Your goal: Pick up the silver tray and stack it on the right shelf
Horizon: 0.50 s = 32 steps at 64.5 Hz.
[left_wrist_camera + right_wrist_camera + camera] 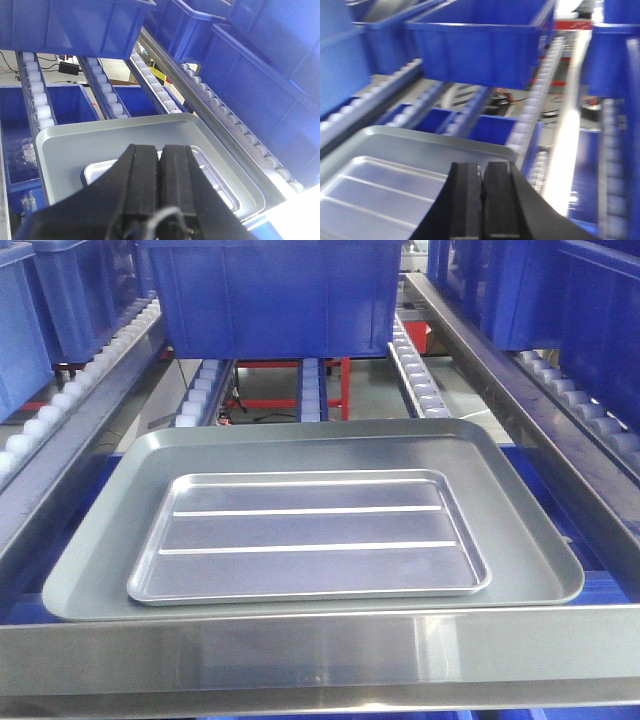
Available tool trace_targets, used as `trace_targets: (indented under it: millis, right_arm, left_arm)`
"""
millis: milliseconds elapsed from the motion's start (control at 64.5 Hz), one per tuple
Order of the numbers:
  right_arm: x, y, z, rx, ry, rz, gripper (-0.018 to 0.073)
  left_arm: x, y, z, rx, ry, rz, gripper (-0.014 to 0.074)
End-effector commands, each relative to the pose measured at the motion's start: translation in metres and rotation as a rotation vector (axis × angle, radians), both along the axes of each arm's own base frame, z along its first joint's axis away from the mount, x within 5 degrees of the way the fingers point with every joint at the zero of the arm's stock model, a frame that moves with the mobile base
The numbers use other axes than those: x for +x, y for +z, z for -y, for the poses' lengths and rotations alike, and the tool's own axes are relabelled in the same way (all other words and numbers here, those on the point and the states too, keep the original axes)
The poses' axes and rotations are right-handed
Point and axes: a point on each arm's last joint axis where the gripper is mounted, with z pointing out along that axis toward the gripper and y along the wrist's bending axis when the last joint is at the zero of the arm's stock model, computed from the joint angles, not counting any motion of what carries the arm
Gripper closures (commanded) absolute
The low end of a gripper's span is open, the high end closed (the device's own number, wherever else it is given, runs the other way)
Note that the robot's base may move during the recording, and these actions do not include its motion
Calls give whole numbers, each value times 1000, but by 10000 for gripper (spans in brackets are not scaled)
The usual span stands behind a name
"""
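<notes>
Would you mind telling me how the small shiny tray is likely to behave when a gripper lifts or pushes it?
The silver tray looks like thin, ridged metal: probably stiff and light. Lying flat inside the grey tray, it would likely slide rather than tip. Its low, glossy rim may slip between pads.

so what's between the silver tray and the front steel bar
Only the larger grey tray it sits in: a strip of that tray's floor and rim separates the silver tray from the steel bar, seen in the front-facing view.
</notes>
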Motion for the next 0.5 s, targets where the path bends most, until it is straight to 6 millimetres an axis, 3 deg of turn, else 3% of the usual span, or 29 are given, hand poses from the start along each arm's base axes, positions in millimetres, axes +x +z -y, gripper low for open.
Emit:
trace_targets:
  millis: [0,186,481]
  right_arm:
    - [-7,9,10,-2,-93,148,505]
    - [-26,-14,20,-4,-199,171,505]
    - [-33,-48,20,72,-194,154,505]
  left_arm:
    - [-2,17,2,-65,-31,92,697]
    - [-2,17,2,-65,-31,92,697]
    - [-2,17,2,-64,-31,91,697]
